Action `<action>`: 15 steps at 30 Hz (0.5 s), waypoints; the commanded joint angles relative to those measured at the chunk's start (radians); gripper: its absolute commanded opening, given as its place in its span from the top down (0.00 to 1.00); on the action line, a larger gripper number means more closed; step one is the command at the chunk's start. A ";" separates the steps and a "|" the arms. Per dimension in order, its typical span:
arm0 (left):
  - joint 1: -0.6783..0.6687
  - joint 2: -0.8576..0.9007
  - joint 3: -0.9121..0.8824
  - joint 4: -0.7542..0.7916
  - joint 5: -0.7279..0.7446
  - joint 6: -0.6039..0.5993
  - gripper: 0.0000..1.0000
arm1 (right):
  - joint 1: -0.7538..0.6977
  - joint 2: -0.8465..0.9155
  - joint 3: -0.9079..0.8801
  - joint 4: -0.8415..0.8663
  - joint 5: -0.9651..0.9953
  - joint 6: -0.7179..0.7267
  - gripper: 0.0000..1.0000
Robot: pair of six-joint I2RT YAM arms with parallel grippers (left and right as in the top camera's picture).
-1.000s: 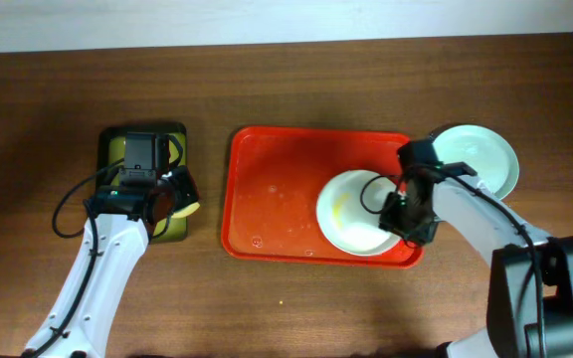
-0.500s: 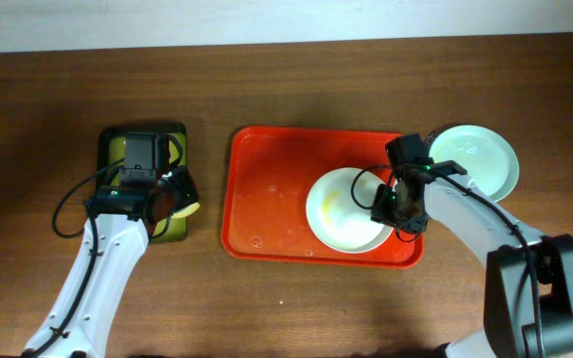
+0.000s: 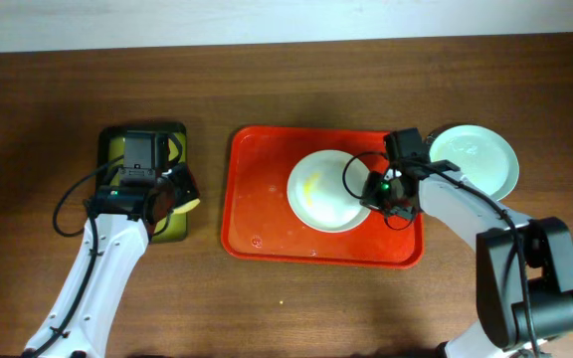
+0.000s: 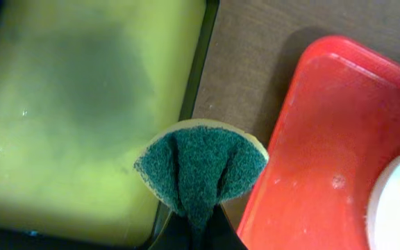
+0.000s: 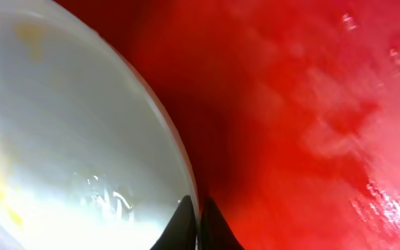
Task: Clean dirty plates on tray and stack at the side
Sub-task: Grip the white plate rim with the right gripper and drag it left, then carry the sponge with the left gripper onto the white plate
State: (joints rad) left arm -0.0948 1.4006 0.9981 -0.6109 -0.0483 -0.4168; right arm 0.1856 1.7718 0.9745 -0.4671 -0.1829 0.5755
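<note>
My right gripper (image 3: 376, 189) is clamped on the right rim of the white plate (image 3: 326, 191), which lies about the middle of the red tray (image 3: 267, 214). In the right wrist view the two fingers (image 5: 176, 236) meet on the thin rim, but the lower edge cuts them off, so I cannot tell how deep the hold goes. My left gripper (image 3: 181, 193) pinches a folded sponge (image 4: 201, 167), green scouring side out, and hangs over the right edge of the black tray (image 4: 82, 104).

The plate lies to the right of the sponge, across a strip of table (image 3: 212, 149) and the left part of the tray. The yellow smear (image 3: 311, 187) sits on the plate's left side, facing the left arm, so I judge that this arm must travel right to wipe while the right one steadies.

A mint green plate (image 3: 480, 159) rests on the table just right of the tray. I see no third plate, and I cannot tell whether one hides under another.
</note>
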 commanded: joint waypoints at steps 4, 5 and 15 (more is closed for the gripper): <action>0.005 0.034 -0.002 0.103 -0.070 -0.010 1.00 | 0.132 0.017 -0.011 0.092 0.006 -0.146 0.96; 0.005 0.054 -0.002 0.105 -0.116 -0.021 1.00 | 0.148 0.017 -0.011 0.093 0.006 -0.198 0.96; 0.193 0.284 -0.002 0.237 -0.150 -0.042 1.00 | 0.171 0.017 -0.011 0.076 -0.149 -0.422 0.96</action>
State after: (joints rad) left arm 0.0288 1.6573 0.9981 -0.3901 -0.1875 -0.4473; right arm 0.3485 1.7798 0.9710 -0.3889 -0.2584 0.2535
